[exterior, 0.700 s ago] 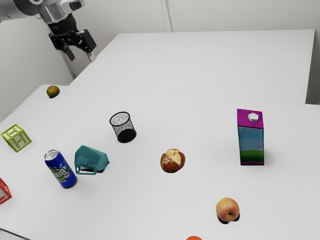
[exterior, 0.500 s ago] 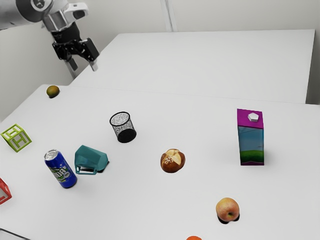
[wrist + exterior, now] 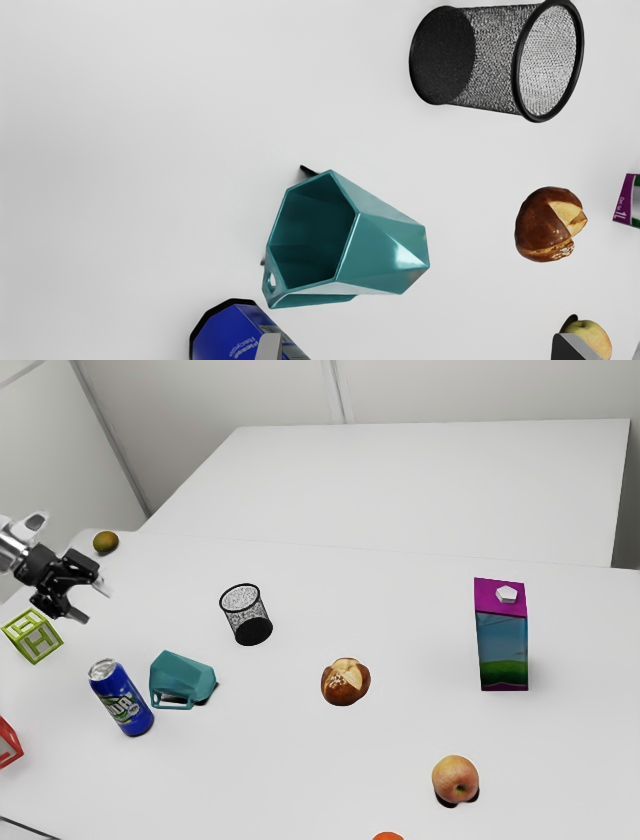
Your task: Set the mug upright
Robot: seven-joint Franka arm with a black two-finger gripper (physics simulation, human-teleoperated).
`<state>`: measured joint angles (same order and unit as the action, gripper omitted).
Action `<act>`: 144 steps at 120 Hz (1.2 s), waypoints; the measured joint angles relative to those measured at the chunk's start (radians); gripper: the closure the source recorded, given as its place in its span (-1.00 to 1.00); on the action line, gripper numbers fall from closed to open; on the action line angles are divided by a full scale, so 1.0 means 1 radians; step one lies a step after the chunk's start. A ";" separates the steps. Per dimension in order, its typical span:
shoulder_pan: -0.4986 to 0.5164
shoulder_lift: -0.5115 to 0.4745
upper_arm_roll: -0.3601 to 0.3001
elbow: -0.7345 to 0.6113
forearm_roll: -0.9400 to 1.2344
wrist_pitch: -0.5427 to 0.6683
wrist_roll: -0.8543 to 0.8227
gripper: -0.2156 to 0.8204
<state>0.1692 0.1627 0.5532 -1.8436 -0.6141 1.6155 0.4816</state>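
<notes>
The pincer (image 3: 90, 603) hangs above the counter (image 3: 280, 780), fingers spread. Toward the exterior view's right from it, well apart, the teal mug (image 3: 182, 676) lies on its side near a blue can (image 3: 122, 700).

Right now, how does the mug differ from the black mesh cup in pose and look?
The mug lies on its side, while the mesh cup stands upright. The mug is teal with solid, faceted walls; the mesh cup is black with round, see-through walls. The mug has a handle, and the mesh cup has none. Both are open at one end.
</notes>
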 joint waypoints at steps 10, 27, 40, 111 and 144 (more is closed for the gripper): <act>0.024 0.072 0.001 0.003 -0.064 0.004 0.082 -0.55; 0.050 0.190 0.000 0.004 -0.176 0.001 0.212 -0.55; 0.055 0.211 0.000 -0.007 -0.225 -0.008 0.298 -0.55; 0.025 0.189 -0.007 -0.181 -0.358 -0.080 0.579 -0.55; 0.018 0.151 -0.015 -0.248 -0.386 -0.086 0.643 -0.55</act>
<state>0.1876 0.3139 0.5385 -2.0914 -1.0003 1.5293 1.1247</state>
